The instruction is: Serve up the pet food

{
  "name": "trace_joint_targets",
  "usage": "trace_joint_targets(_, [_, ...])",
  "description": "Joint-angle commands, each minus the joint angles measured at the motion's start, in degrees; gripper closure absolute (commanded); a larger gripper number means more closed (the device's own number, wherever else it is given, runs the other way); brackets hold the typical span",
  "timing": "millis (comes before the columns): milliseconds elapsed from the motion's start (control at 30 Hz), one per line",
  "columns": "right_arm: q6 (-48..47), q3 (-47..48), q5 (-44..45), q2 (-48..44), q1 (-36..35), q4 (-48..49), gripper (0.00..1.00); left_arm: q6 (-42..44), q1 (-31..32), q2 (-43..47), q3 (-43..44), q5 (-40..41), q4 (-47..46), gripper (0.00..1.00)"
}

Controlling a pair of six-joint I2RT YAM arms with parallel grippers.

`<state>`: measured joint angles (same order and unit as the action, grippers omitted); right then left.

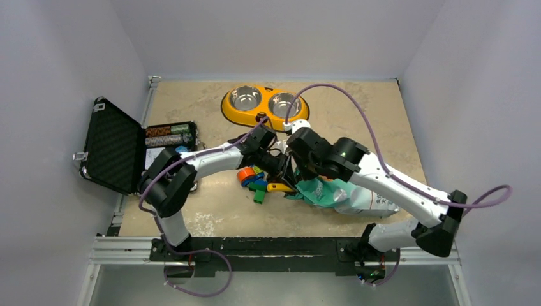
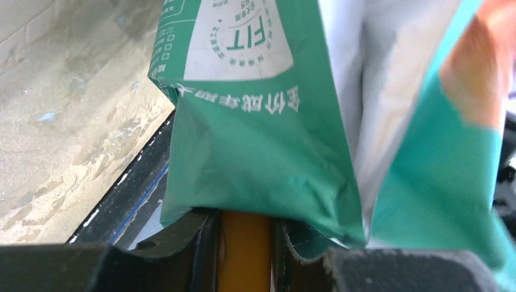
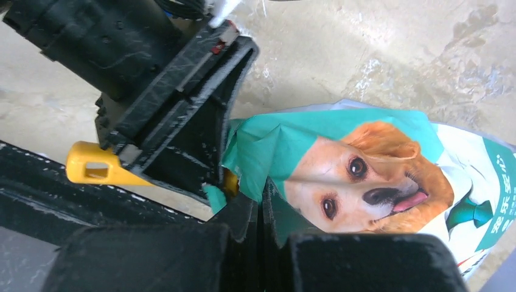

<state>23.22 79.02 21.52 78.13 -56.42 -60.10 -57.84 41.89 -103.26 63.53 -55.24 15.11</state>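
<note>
The teal-green and white bag [image 1: 357,194] printed with a golden dog [image 3: 365,170] lies on its side at centre right of the table. The pet food itself is hidden inside it. My right gripper [image 3: 263,207] is shut on the bag's teal top edge. My left gripper [image 2: 243,243] is shut on a yellow plastic handle [image 2: 243,255]. The handle's looped end [image 3: 91,167] sticks out behind the left fingers [image 3: 182,121], and its front end disappears under the bag's mouth [image 2: 255,158]. Both grippers meet at the mouth [image 1: 290,173].
A yellow double bowl stand [image 1: 265,103] with two steel bowls sits at the back centre. Colourful toy blocks [image 1: 252,178] lie just left of the bag's mouth. An open black case [image 1: 115,145] stands at the left edge. Grey walls enclose the table.
</note>
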Motion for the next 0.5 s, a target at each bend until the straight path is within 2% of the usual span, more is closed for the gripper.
trace_joint_targets(0, [-4.84,-0.25,-3.27,-13.82,4.05,11.89,1.0,8.15,-0.72,7.45,-2.89,10.56,0.2,1.0])
trace_joint_targets(100, [-8.77,-3.11,-8.41,-18.7,4.65,12.09,1.0,7.89,-0.71,15.88,-4.24,10.14,3.5,1.0])
trace_joint_targets(200, [-10.14,-4.57,-13.39,-20.26,4.66,10.89,1.0,4.64,-0.75,20.09,-4.06,10.43,4.92,1.0])
trace_joint_targets(300, [-9.5,-6.06,-15.19,-22.12,4.57,11.78,1.0,2.02,-0.71,17.52,-0.44,9.34,6.66,1.0])
trace_joint_targets(467, [-7.2,-3.3,-13.84,-21.06,3.83,11.3,1.0,2.14,1.0,9.32,10.23,10.23,16.53,1.0])
